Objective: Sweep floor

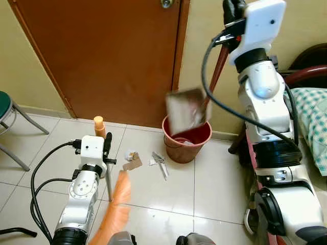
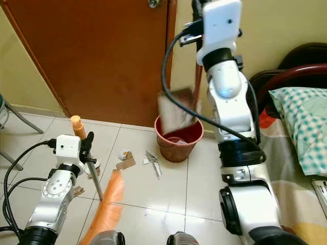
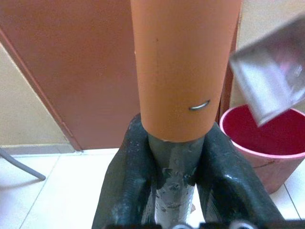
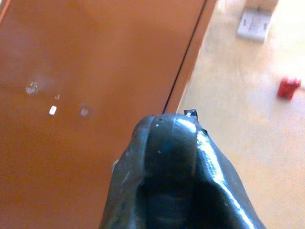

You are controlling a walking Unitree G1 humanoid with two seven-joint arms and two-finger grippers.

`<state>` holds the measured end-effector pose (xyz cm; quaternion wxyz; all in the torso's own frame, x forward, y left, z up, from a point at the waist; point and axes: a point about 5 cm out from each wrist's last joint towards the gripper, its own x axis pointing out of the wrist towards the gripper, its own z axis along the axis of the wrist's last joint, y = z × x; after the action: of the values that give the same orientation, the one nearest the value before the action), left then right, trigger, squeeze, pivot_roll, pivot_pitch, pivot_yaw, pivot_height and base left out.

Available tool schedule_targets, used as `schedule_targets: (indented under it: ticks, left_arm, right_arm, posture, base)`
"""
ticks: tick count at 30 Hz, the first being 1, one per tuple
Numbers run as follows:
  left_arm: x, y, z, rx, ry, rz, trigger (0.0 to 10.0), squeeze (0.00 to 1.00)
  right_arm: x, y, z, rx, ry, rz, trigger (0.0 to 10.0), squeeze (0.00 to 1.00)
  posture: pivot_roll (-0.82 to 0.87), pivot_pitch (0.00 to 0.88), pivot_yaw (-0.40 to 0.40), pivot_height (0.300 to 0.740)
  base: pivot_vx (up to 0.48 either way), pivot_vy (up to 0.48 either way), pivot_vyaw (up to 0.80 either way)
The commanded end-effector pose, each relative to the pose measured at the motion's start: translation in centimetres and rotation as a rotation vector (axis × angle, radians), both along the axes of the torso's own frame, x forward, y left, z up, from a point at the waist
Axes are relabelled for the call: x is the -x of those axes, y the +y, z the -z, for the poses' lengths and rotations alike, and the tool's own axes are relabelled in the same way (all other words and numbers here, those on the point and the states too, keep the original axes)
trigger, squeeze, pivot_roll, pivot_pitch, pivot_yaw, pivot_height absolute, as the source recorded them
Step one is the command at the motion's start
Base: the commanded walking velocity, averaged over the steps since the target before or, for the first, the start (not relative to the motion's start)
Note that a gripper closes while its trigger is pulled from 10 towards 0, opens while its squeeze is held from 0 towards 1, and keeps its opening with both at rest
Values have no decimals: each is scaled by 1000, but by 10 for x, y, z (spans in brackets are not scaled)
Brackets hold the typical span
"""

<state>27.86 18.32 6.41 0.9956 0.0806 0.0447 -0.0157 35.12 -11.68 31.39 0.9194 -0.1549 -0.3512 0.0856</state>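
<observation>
Broom: orange-bristled broom (image 1: 115,212) low before the robot, its head on the tiled floor (image 1: 204,189) near the litter; grey metal shaft topped by an orange grip sleeve (image 3: 183,67).
Broom handling: light and stiff along the shaft, I judge, with soft bristles that bend under pressure; smooth metal may twist in a pinch, so the best hold is just under the orange sleeve, where the shaft is held now.
Left claw: left claw (image 3: 175,167) pressed together on the grey shaft right below the sleeve, one finger each side.
Dustpan: grey dustpan (image 1: 186,111), blurred, tilted over the mouth of the red bucket (image 1: 187,139), hanging from a long dark-red handle (image 1: 219,64); probably light but top-heavy on that long handle, so it will swing.
Right claw: right claw (image 1: 234,11) raised high by the door frame, at the top of the dustpan handle; the black fingers (image 4: 171,176) lie close together, though the handle between them cannot be made out.
Litter: scrap of brown card (image 1: 132,164), a pale crumpled piece (image 1: 131,154) and a silvery wrapper (image 1: 159,161) on the tiles between broom and bucket, not yet swept.
Surroundings: brown door (image 1: 112,56) behind the bucket; a stool leg (image 1: 30,120) at far left; a checked cushion (image 1: 311,117) at right.
</observation>
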Motion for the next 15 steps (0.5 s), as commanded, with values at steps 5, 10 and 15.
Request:
schedule_targets:
  ticks: [5, 10, 15]
  left_arm:
    - [1, -3, 5, -11, 28, 3, 10000, 0]
    - [1, -4, 6, -10, 27, 0, 10000, 0]
    - [2, -4, 7, -11, 29, 1, 10000, 0]
  right_arm:
    - [7, 27, -8, 123, -145, -27, 10000, 0]
    - [10, 49, 24, 250, -153, -72, 10000, 0]
    - [17, 64, 48, 330, -158, -116, 10000, 0]
  posture:
    - [-17, 34, -11, 740]
    - [-13, 41, -16, 740]
    - [-11, 45, -18, 740]
  base:
    - [0, 0, 0]
    - [0, 0, 0]
    - [0, 0, 0]
